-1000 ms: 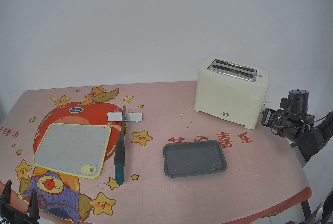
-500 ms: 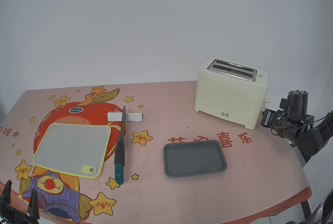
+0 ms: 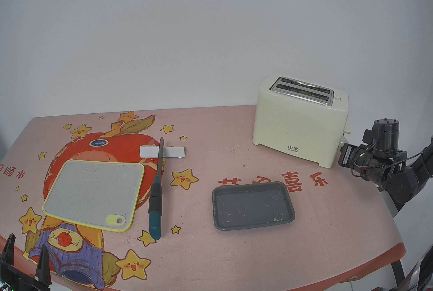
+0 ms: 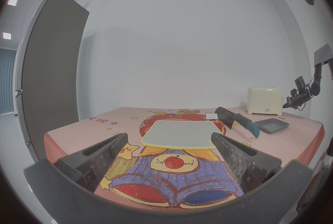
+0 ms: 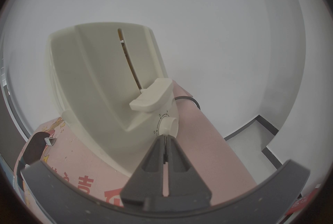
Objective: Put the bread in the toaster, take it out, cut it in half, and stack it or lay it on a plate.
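Slightly nearer the toaster (image 3: 300, 125) now, the right gripper (image 5: 165, 138) has its fingers pressed together, tips just beside the dial (image 5: 167, 126), below the lever (image 5: 152, 95); whether bread sits in the slots cannot be told; the left gripper (image 4: 169, 137) gapes empty at the table's near edge; a stray nudge could turn the dial or shove the toaster.

On the table (image 3: 343, 224), cutting board (image 3: 90, 192) left, knife (image 3: 156, 197) beside it, plate (image 3: 214, 208) right, toaster (image 3: 297, 125) farther back right.
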Controlling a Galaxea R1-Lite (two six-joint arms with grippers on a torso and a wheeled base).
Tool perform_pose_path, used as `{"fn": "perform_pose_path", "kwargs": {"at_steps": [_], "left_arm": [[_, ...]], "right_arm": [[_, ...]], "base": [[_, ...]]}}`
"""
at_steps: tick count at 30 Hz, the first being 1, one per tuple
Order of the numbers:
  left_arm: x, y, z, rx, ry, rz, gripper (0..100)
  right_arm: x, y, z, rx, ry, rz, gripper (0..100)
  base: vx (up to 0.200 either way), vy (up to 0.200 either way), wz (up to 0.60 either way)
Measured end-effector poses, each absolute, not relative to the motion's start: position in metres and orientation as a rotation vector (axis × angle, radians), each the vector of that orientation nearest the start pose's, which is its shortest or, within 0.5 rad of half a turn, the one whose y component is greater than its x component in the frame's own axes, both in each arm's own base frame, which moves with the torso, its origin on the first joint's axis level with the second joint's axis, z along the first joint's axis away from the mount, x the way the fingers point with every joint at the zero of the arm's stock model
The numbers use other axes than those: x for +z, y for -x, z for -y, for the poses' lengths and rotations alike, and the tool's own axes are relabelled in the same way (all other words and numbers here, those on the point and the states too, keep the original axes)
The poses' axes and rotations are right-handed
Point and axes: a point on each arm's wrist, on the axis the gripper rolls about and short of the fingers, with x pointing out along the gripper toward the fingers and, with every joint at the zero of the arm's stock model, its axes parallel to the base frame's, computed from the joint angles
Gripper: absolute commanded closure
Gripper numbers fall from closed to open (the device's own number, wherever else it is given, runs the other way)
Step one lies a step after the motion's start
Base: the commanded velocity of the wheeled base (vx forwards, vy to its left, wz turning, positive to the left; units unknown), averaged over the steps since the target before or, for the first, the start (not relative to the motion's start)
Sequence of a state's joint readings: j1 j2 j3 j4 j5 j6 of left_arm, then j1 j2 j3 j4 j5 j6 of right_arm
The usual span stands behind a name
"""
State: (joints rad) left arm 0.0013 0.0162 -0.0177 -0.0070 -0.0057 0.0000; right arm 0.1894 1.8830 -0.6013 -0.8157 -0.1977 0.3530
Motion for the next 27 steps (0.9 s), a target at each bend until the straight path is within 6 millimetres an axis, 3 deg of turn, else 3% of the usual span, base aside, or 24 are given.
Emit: {"fn": "perform_pose_path", "kwargs": {"at_steps": [27], "left_arm": [[0.0815, 0.0229, 0.0002, -0.004, 0.0, 0.009, 0]], "right_arm": [[0.0894, -0.301, -0.0538, -0.09, -0.253, -0.465, 100]], "base": [[0.0, 0.0, 0.0]]}}
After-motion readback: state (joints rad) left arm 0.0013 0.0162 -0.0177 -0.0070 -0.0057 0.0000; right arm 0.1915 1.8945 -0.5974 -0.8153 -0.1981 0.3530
